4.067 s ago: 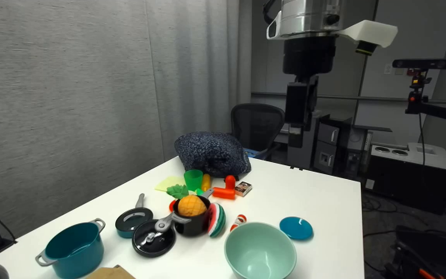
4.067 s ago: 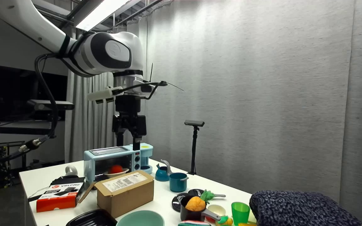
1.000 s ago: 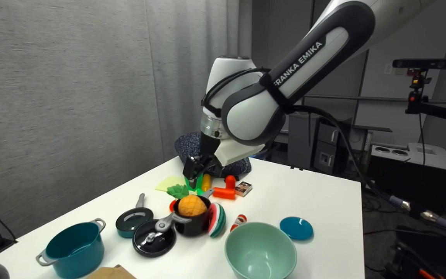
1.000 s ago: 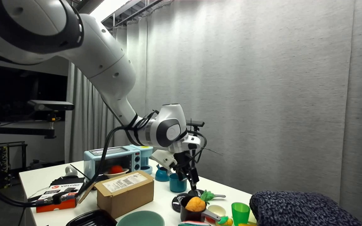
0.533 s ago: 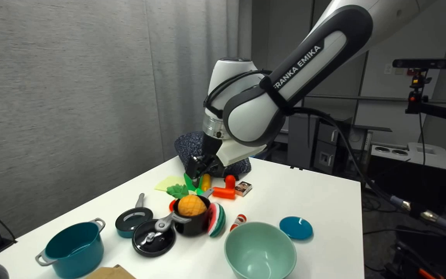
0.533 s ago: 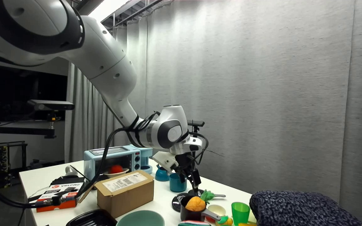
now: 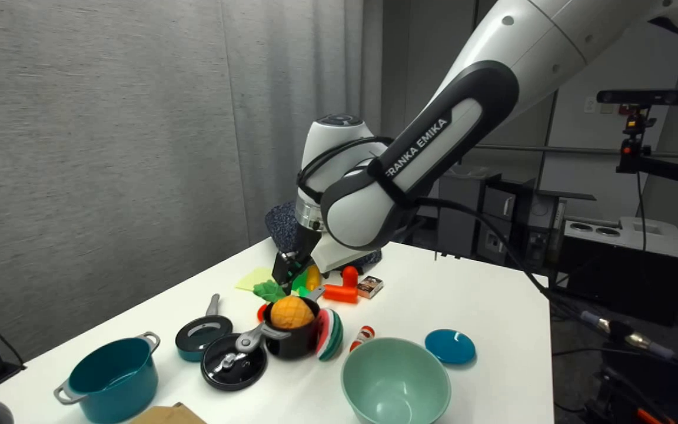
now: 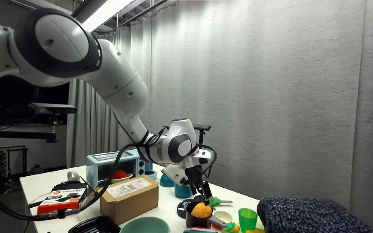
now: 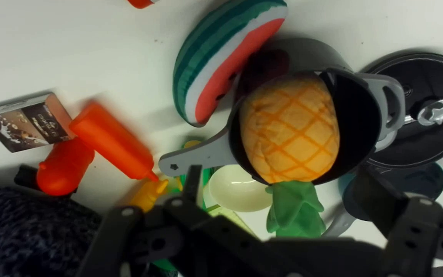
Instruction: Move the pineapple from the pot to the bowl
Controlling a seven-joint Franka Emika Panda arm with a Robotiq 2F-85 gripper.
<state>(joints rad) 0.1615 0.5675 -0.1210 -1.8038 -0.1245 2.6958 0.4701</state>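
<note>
The pineapple, orange-yellow with a green leafy top, sits in the small black pot with its leaves over the rim. Both also show in an exterior view, the pineapple and the pot. In the wrist view the pineapple fills much of the pot. My gripper is open and empty, its fingers spread to either side of the leafy top. In an exterior view the gripper hangs tilted just above and behind the leaves. The mint-green bowl is empty and outside the wrist view.
A watermelon slice leans against the pot. A black lid, a small pan and a teal pot stand beside it. A cream bowl and red bottles lie near the pot's long handle. A cardboard box stands near the bowl.
Over four seconds the arm has swung from high above the table to the pot. In the last half second the gripper has come lower, closer to the pineapple's leaves. The objects have not moved.
</note>
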